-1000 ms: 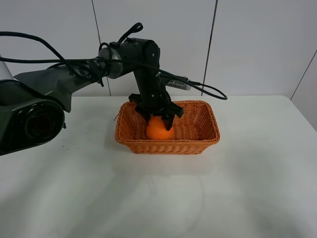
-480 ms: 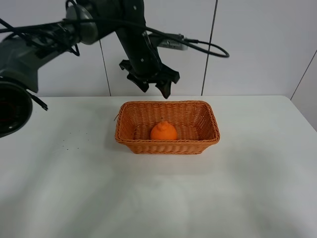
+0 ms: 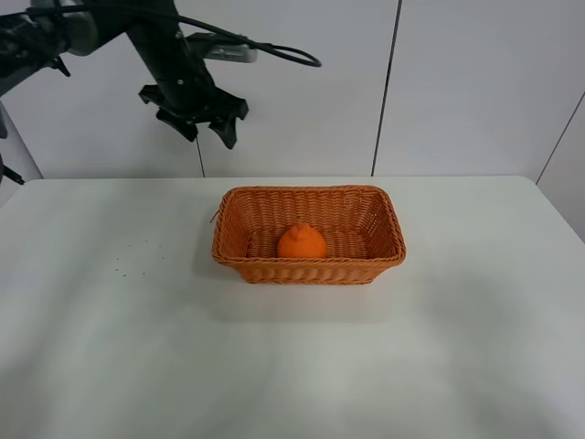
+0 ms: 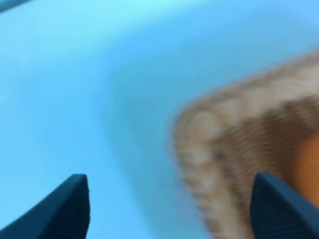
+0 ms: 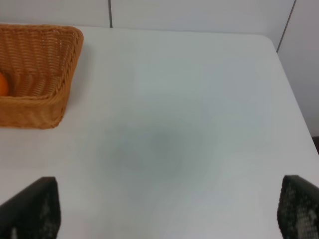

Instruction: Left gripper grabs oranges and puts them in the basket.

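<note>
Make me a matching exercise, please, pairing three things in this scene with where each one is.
Things:
1. bright orange round fruit
2. rectangular orange-brown woven wicker basket
3. black two-fingered left gripper

Places:
A. standing on the white table
B. high in the air, open, holding nothing
C. lying inside the basket

Pairs: 1-C, 2-A, 3-B.

The basket [image 3: 311,271] was rough woven wicker with a braided rim, the orange [image 3: 302,243] had a matt, faintly dimpled skin, the table [image 3: 274,366] was smooth and white (low sheen only), and the left gripper [image 3: 208,137] was matt black.
</note>
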Motion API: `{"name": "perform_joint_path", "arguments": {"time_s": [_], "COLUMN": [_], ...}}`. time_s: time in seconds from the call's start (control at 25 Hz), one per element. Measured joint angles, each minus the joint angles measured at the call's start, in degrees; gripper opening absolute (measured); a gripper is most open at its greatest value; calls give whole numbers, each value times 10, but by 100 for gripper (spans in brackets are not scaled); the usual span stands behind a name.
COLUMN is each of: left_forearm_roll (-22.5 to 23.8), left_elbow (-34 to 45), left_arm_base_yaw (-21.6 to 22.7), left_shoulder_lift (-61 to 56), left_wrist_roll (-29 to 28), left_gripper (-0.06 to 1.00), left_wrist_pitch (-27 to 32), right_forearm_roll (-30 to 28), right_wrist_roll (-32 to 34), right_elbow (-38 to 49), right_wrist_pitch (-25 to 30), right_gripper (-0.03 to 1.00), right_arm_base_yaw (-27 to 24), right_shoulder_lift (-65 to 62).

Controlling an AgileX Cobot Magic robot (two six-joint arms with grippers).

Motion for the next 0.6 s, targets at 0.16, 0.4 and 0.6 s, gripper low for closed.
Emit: {"name": "perform_joint_path", "arguments": {"time_s": [0.16, 0.4, 0.6], "left_forearm_roll": [12, 14, 15], "left_elbow": [0, 15, 36], "left_arm_base_yaw": [76, 154, 177], "left_shoulder_lift": [0, -2, 3], "left_wrist_roll": [0, 0, 0], "left_gripper": [78, 78, 78], "left_wrist_pitch": [0, -1, -1], "right_forearm_roll": [0, 0, 0], "right_wrist_roll": [0, 0, 0], "right_elbow": [0, 0, 0], "right_wrist_pitch": [0, 0, 0], "right_gripper": [69, 69, 69], "right_arm_base_yaw": [0, 0, 0], "right_shoulder_lift": [0, 0, 0]}}
